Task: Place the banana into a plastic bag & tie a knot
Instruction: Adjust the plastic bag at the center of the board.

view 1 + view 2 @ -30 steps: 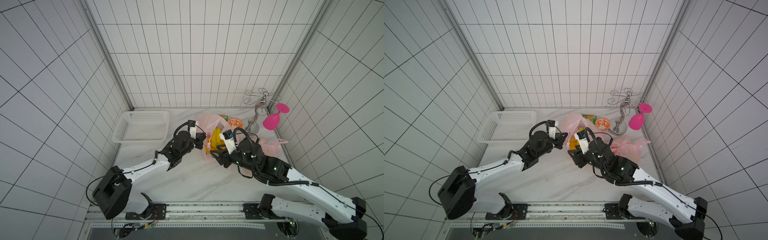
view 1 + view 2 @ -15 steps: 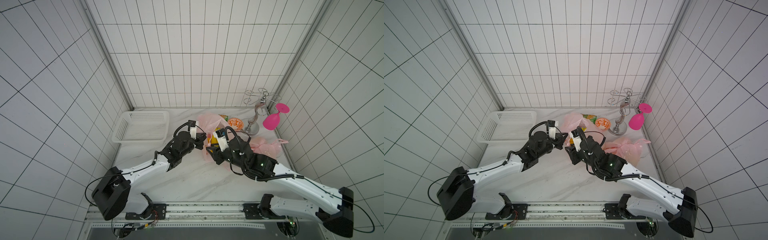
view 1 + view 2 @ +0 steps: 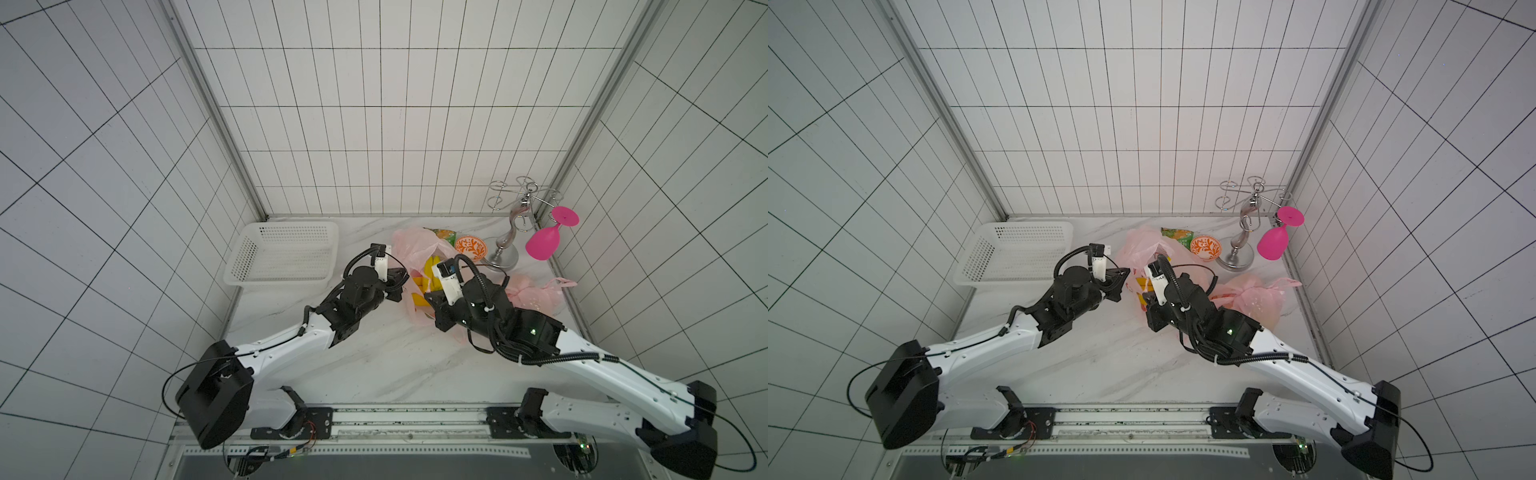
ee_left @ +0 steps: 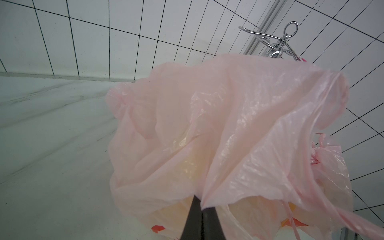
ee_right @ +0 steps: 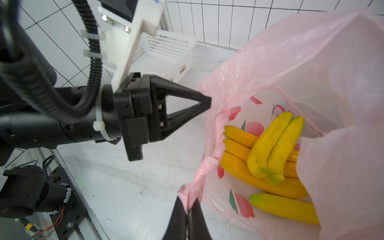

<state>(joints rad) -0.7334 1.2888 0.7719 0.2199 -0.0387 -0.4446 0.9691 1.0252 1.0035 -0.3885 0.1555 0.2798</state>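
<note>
A translucent pink plastic bag lies open at the middle back of the table, with yellow bananas inside it. My left gripper is shut on a fold of the bag's rim; in the right wrist view the left gripper pinches the rim's left side. My right gripper is shut on a twisted strip of the bag's near rim, just above the table. In both top views the two grippers sit close together at the bag's mouth.
A white perforated basket stands at the back left. Behind the bag are a green packet and an orange patterned bowl. A metal glass rack holds a pink wine glass. Another knotted pink bag lies at the right.
My right gripper has moved left to the bag's near rim and shut on the pink plastic. The left gripper has stayed shut on the rim in the same place.
</note>
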